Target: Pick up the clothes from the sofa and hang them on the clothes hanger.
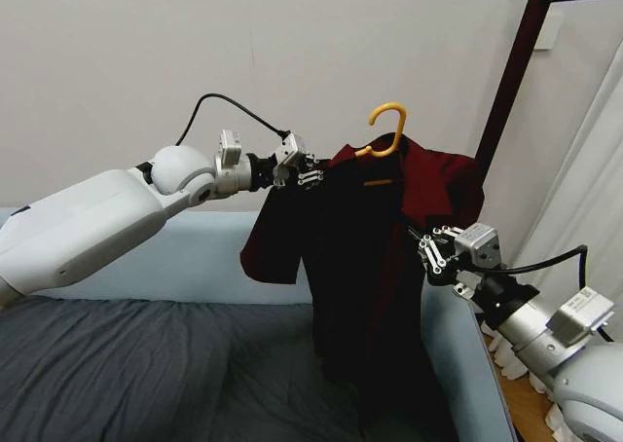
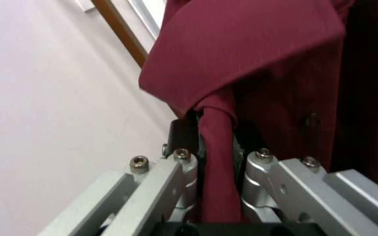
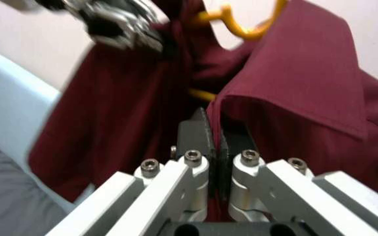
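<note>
The head view places the dark red shirt (image 1: pixel 341 267) on a yellow hanger (image 1: pixel 387 130), held up above the sofa (image 1: pixel 146 364) beside a dark wooden post (image 1: pixel 511 72). Its wrist view shows the left gripper (image 1: pixel 313 177) pinched tight on a collar fold. The right gripper (image 1: pixel 424 249) appears clamped on the shirt's front edge, pads nearly meeting.

Matt cloth shirt (image 1: pixel 440 187), glossy plastic hanger (image 1: pixel 389 106)
</note>
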Robot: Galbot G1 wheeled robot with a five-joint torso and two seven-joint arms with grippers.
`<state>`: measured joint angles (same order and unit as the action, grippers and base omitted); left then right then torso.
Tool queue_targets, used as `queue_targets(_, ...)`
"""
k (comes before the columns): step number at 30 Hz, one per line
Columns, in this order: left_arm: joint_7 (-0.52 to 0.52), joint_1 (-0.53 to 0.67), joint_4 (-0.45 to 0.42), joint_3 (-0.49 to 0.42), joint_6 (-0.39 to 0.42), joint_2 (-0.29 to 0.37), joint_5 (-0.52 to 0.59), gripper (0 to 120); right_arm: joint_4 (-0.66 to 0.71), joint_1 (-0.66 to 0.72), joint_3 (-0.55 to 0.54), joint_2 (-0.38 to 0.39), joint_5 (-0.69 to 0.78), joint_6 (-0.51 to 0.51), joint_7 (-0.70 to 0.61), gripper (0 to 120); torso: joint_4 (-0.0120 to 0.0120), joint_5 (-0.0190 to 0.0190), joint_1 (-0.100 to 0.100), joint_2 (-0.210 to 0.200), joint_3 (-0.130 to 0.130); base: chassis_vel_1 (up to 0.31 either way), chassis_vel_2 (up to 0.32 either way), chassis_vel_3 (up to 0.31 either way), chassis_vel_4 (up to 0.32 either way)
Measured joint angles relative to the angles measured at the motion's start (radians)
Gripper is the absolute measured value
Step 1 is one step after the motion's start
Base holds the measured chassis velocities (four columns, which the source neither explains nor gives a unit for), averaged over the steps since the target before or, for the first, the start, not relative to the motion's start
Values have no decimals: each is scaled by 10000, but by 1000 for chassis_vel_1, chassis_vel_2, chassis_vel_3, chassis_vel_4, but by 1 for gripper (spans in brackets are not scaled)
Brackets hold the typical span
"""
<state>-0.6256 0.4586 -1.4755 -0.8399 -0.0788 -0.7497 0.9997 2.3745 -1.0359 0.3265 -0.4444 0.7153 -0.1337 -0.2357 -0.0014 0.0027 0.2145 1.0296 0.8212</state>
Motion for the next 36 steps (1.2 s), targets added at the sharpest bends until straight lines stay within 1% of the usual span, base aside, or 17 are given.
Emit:
queue_targets(5, -301, 25, -38, -68, -123, 204, 28, 7, -168, -39, -17, -55, -3, -26, 248, 0, 0, -1, 0, 0, 0, 0, 0, 0, 0)
queue_targets(7, -325, 27, -29, -92, -174, 239, 23, 7, -99, -125, -12, -52, 61, -41, 417, 7, 3, -2, -1, 0, 0, 0, 0, 0, 0)
queue_targets(8, -325, 27, -29, -92, -174, 239, 23, 7, -99, -125, -12, -52, 61, -41, 417, 7, 3, -2, -1, 0, 0, 0, 0, 0, 0)
queue_targets(11, -292, 28, 77, -92, -216, 196, -4, 7, -55, -486, -23, -80, -131, -146, 635, 22, 0, -3, 0, 0, 0, 0, 0, 0, 0)
queue_targets(12, -292, 34, 98, -92, -221, 178, -7, 7, -89, -661, -26, -132, -250, -154, 702, 25, 0, -3, -1, 0, 0, 0, 0, 0, 0)
queue_targets(13, -292, 34, 98, -92, -221, 178, -7, 7, -89, -661, -26, -132, -250, -154, 702, 25, 0, -3, -1, 0, 0, 0, 0, 0, 0)
queue_targets(17, -332, 41, 258, -91, -320, 154, -66, 7, -127, -1719, 48, -348, -879, -148, 952, 41, -1, 1, 0, -1, 0, 0, 0, 0, 0)
queue_targets(18, -332, 41, 258, -91, -320, 154, -66, 7, -127, -1719, 48, -348, -879, -148, 952, 41, -1, 1, 0, -1, 0, 0, 0, 0, 0)
queue_targets(21, -451, -12, 306, -62, -410, 349, -104, 7, 121, -2243, 187, -441, -965, -75, 1004, 54, -5, -1, -1, 0, 0, 0, 0, 0, 0)
queue_targets(23, -593, -37, 344, -56, -471, 545, -103, 7, 306, -2367, 405, -495, -864, -57, 1064, 65, 3, -3, -1, 0, 0, 0, 0, 0, 0)
queue_targets(24, -593, -37, 344, -56, -471, 545, -103, 7, 306, -2367, 405, -495, -864, -57, 1064, 65, 3, -3, -1, 0, 0, 0, 0, 0, 0)
queue_targets(27, -855, -105, 454, -11, -762, 817, -152, 7, 428, -2254, 704, -527, -314, 3, 1061, 77, -2, -3, -1, 0, -1, 0, 0, 0, 0)
queue_targets(30, -1039, -181, 497, 32, -989, 1102, -177, 7, 421, -2061, 942, -308, 432, 102, 1070, 90, 4, -3, 0, 0, 0, 0, 0, 0, 0)
queue_targets(31, -1039, -181, 497, 32, -989, 1102, -177, 7, 421, -2061, 942, -308, 432, 102, 1070, 90, 4, -3, 0, 0, 0, 0, 0, 0, 0)
queue_targets(34, -1386, -244, 545, 81, -1166, 1231, -245, 7, 328, -1953, 1509, -6, 1360, 11, 1307, 98, 3, -2, 0, 0, -1, 0, 0, 0, 0)
queue_targets(35, -1576, -267, 558, 104, -1237, 1254, -274, 7, 292, -1893, 1728, 102, 1743, -118, 1476, 100, 1, -1, -1, 0, -1, 0, 0, 0, 0)
queue_targets(36, -1576, -267, 558, 104, -1237, 1254, -274, 7, 292, -1893, 1728, 102, 1743, -118, 1476, 100, 1, -1, -1, 0, -1, 0, 0, 0, 0)
